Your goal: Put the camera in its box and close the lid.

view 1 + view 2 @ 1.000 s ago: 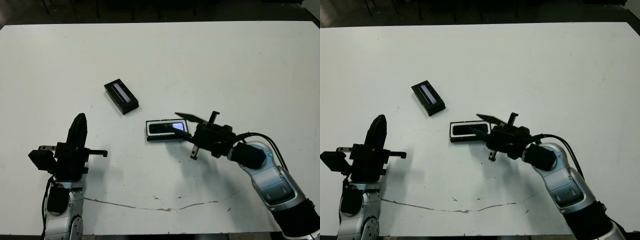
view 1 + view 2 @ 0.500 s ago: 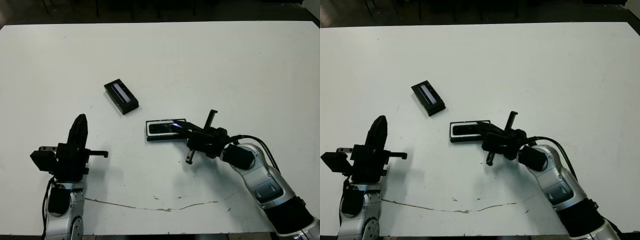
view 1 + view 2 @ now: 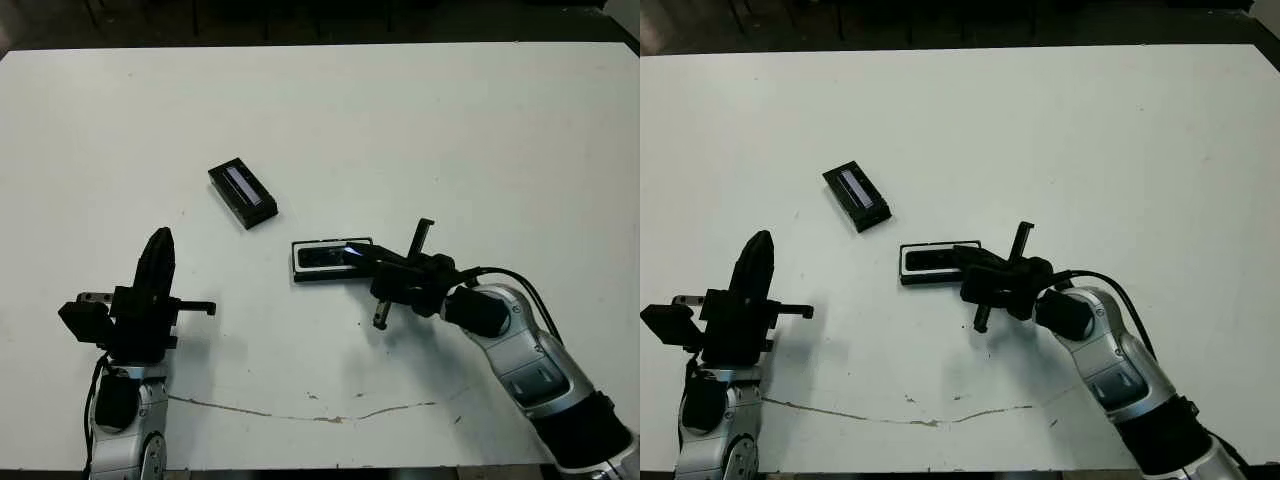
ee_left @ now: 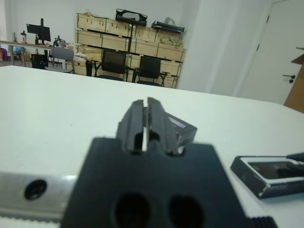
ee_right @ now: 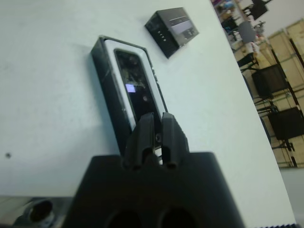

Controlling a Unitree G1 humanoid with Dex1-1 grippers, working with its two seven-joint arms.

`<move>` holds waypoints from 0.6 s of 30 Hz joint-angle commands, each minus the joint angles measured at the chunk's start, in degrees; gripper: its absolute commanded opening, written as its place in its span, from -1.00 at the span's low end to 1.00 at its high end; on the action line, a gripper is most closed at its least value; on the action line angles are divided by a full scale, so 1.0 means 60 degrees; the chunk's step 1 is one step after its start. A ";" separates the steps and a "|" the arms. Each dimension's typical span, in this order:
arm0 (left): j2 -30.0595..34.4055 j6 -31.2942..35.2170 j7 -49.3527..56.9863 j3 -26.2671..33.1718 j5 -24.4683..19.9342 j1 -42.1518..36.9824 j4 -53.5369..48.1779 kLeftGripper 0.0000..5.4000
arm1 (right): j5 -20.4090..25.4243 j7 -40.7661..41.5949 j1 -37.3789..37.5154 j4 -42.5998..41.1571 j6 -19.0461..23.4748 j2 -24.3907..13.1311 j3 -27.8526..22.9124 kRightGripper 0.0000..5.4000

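The box [image 3: 298, 262] lies mid-table with its white lining showing. The camera [image 5: 135, 83] lies flat inside it, a small bluish screen lit on its upper face. My right gripper [image 3: 354, 253] is shut with nothing between its fingers, and its tips rest at the camera's end nearest my right arm; the right wrist view shows the closed fingertips [image 5: 146, 124] over that end. The lid [image 3: 243, 194], black with a pale stripe, lies apart on the table, up and to the left of the box. My left gripper [image 3: 160, 240] points forward, about level and shut, at the near left, holding nothing.
A thin dark crack line [image 3: 300, 410] runs across the table near its front edge. Beyond the table in the left wrist view are office chairs [image 4: 149, 69] and stacked cardboard boxes [image 4: 123, 33].
My right gripper's fingers, spread open above the box a second ago, have shut and dropped onto the camera's end. The left arm has not moved.
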 commanded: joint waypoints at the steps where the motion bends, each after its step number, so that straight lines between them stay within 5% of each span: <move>1: 0.0427 0.0470 -0.0020 0.0055 0.0228 0.0290 -0.0317 -1.00 | 0.0332 0.0311 0.0392 -0.0241 0.0360 -0.0340 -0.0312 -0.99; 5: 0.1618 0.1548 -0.0388 0.0357 0.0211 -0.0065 -0.1719 -1.00 | 0.2310 -0.0270 0.1305 -0.0991 0.0494 0.0233 -0.2020 -0.99; 11: 0.4084 0.4907 -0.1014 0.0944 -0.0508 -0.1989 -0.3583 -1.00 | 0.5333 -0.0967 0.2116 -0.1918 0.0873 0.1053 -0.4070 -0.99; 18: 0.5443 0.6474 -0.1922 -0.0095 0.0220 -0.5415 -0.2278 -1.00 | 0.7068 -0.1607 0.2490 -0.2686 0.1445 0.1243 -0.5030 -0.99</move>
